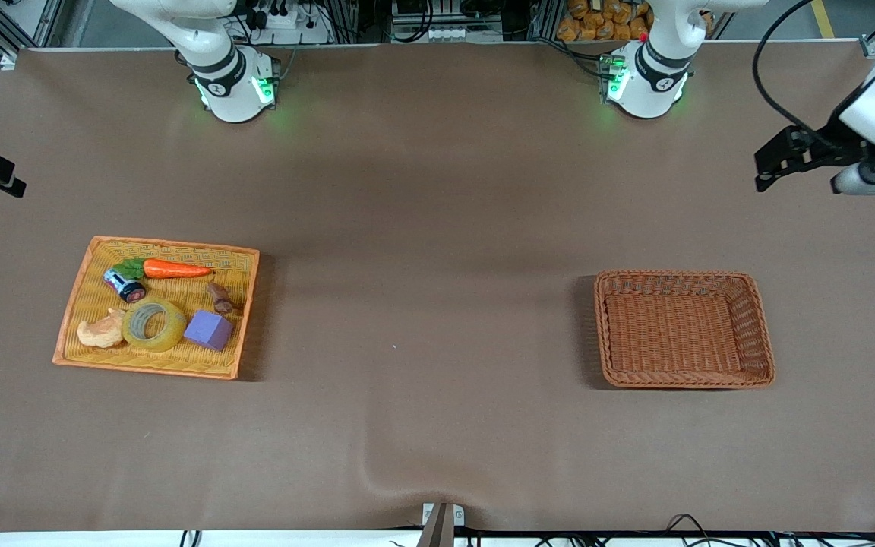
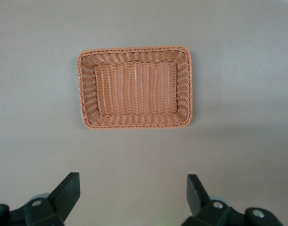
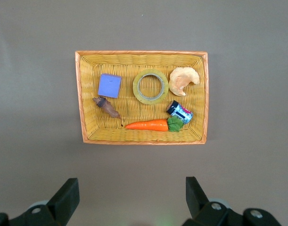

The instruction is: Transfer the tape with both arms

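The tape, a yellowish ring with a pale core, lies flat in a yellow wicker tray toward the right arm's end of the table. The right wrist view looks straight down on the tape and the tray. My right gripper hangs open high above the table beside the tray, with nothing between its fingers. My left gripper is up in the air at the left arm's end of the table. In its own wrist view the left gripper is open and empty.
The tray also holds a carrot, a croissant-shaped piece, a purple block, a small jar and a brown piece. An empty brown wicker basket stands toward the left arm's end.
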### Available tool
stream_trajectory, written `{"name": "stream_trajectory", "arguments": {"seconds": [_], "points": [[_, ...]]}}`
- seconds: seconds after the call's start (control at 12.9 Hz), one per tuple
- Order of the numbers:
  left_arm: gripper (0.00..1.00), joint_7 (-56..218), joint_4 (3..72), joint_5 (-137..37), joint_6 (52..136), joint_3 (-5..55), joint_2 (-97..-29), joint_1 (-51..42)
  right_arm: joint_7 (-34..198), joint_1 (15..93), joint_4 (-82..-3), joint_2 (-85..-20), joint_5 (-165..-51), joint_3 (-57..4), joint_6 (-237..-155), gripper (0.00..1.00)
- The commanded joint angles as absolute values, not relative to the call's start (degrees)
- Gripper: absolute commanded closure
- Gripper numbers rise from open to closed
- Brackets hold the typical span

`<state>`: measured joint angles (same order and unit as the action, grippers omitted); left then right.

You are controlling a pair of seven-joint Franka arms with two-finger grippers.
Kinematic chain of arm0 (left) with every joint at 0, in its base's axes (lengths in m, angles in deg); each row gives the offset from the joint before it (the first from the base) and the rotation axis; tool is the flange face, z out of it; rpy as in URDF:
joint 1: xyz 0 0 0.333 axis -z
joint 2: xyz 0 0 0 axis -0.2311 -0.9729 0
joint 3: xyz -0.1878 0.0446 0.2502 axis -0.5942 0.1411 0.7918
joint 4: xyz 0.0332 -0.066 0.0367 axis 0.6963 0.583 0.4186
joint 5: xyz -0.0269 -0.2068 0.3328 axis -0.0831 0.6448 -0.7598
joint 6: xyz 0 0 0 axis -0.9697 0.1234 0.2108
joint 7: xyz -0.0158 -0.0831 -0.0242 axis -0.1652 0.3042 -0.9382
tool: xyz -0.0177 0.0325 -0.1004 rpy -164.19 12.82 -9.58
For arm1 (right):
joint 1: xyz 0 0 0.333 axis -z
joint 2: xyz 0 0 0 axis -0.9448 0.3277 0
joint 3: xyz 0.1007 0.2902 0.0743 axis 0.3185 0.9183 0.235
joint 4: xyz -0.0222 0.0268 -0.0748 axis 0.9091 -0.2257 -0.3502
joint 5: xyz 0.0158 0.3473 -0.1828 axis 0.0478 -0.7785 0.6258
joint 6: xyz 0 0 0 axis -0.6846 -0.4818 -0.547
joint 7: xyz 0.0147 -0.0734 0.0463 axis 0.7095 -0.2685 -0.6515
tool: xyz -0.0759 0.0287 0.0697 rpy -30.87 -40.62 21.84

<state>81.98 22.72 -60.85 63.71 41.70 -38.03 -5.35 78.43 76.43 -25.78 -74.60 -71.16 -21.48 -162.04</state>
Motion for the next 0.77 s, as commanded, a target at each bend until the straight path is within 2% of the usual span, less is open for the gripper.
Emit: {"name": "stream_trajectory", "arguments": {"seconds": [0.0, 0.7], "points": [[0.0, 81.4, 21.1, -60.1, 62.8, 40.6, -38.8, -5.4, 77.3, 76.3, -25.8, -74.7, -71.3, -21.4, -162.2, 0.0], [0.0, 81.7, 21.4, -59.5, 62.4, 41.1, -38.8, -6.6, 77.4, 76.3, -25.7, -74.8, -70.9, -21.4, -162.0, 0.0]]}}
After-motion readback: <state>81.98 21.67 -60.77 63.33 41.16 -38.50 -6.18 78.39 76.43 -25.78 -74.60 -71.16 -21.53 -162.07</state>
